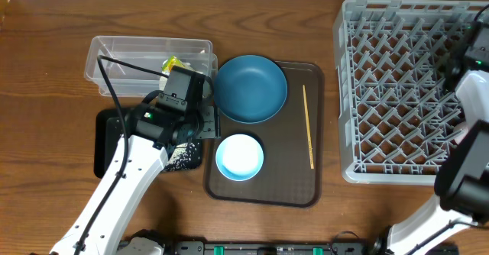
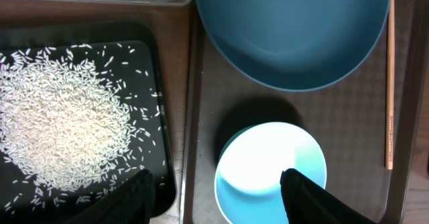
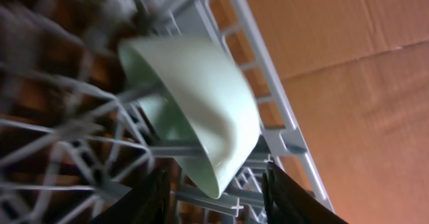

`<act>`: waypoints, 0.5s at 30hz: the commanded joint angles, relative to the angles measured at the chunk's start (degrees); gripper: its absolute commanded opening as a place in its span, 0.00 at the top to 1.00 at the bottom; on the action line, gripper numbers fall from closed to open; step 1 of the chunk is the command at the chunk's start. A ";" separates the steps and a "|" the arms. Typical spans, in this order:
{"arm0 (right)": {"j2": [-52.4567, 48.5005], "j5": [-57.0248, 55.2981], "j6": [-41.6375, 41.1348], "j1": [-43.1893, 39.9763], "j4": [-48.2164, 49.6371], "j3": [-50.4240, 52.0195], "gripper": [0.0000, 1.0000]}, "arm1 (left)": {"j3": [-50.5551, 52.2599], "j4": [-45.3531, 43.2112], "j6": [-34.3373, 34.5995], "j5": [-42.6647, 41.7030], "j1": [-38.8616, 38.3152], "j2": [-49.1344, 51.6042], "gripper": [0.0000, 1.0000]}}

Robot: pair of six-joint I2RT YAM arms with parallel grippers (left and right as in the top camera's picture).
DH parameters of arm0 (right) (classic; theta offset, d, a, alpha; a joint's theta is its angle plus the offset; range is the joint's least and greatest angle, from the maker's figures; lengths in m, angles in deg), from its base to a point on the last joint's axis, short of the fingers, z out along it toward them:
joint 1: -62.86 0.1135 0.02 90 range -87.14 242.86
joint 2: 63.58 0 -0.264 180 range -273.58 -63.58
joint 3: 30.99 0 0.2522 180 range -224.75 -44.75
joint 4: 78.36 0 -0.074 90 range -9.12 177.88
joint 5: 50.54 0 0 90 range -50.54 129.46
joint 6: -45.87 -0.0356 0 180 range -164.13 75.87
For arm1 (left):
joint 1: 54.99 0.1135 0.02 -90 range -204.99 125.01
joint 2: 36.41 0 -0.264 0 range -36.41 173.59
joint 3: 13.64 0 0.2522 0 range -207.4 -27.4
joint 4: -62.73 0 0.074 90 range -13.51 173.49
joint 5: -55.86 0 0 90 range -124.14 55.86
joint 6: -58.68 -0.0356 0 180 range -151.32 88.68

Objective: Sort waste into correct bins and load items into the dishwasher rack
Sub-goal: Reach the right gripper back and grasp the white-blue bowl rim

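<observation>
My left gripper point(image 2: 216, 176) hangs open over the seam between the black tray point(image 2: 157, 63) and the brown serving tray. One finger is above the loose rice point(image 2: 60, 123), the other above the white light-blue-rimmed bowl point(image 2: 268, 163). The dark blue bowl point(image 1: 250, 88) and the thin wooden stick point(image 1: 308, 125) lie on the brown tray. The yellow snack wrapper point(image 1: 172, 62) sits in the clear tub point(image 1: 122, 53). Over the grey rack point(image 1: 405, 95), my right gripper point(image 3: 216, 174) is open. The mint-green bowl point(image 3: 201, 96) stands on edge in the rack, with gaps on both sides of its rim.
The brown serving tray point(image 1: 294, 186) lies between the bins and the rack. My left arm point(image 1: 130, 179) crosses the black tray from the front. The right arm point(image 1: 467, 156) stands along the rack's right side. Bare wooden table surrounds everything.
</observation>
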 commanded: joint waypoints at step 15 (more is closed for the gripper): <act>16.81 65.72 -12.33 15.54 -24.70 -0.26 0.46 | -0.37 4.07 0.92 5.42 -0.07 -0.28 0.37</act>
